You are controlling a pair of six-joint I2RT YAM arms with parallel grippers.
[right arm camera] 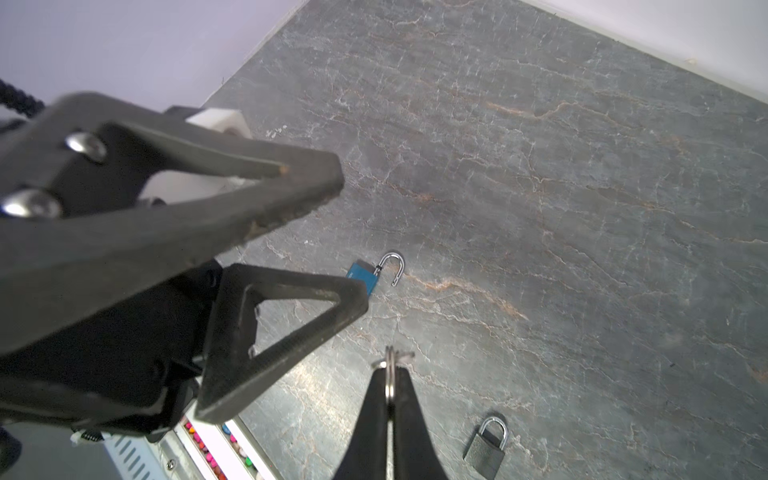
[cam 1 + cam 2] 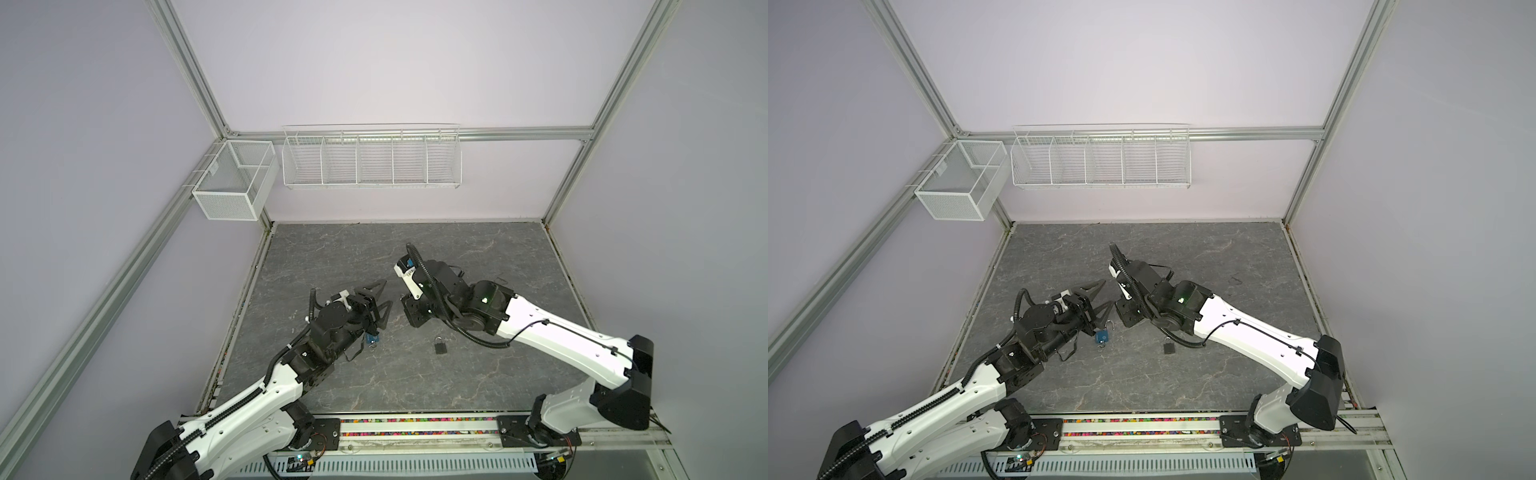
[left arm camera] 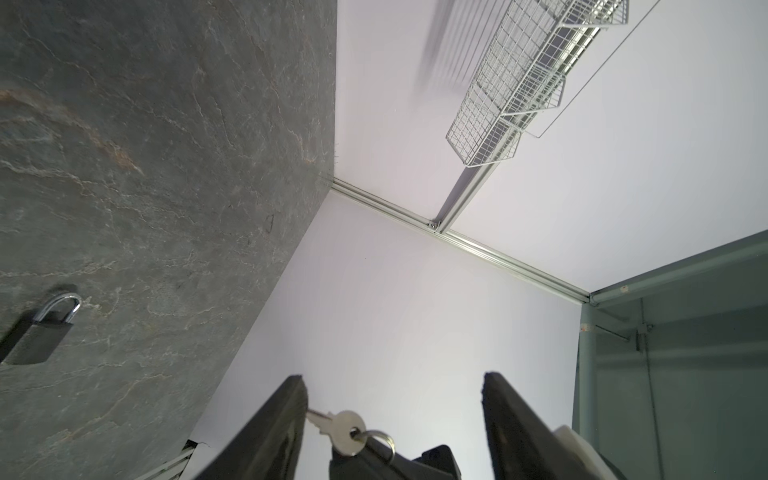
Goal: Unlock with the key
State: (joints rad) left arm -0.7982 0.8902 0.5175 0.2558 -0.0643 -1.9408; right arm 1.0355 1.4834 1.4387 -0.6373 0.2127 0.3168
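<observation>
**Late stage of the unlocking task.** We see the small blue padlock with a steel shackle (image 1: 365, 281) lying flat on the grey marbled tabletop (image 1: 582, 166). One leg of its shackle is swung clear of the body, so this lock reads as opened. In a top view the blue padlock (image 2: 1101, 336) rests just beside the left gripper (image 2: 388, 294), apart from its fingers.

The left gripper's jaws stand well apart and hold nothing. The small silver key on a wire split ring (image 3: 338, 430) is in no lock. It hangs in the air at the tip of the right gripper (image 1: 390, 370), whose jaws are pressed together on the ring. In the left wrist view the silver key sits between the left gripper's spread fingers (image 3: 270, 436), its blade reaching to one of them, though we cannot tell whether it touches.

A second lock — the dark grey padlock with a chrome shackle (image 1: 485, 444) — lies on the tabletop well apart from the blue one and nearer the right arm. Both legs of its shackle are seated in the body.

We judge the main step done: the key has been turned and drawn out, and the blue padlock set down open. If the task covers only one lock, little remains beyond putting the key down. If the dark grey padlock (image 2: 440, 345) is also meant, it is untouched, and we cannot tell which applies.
</observation>
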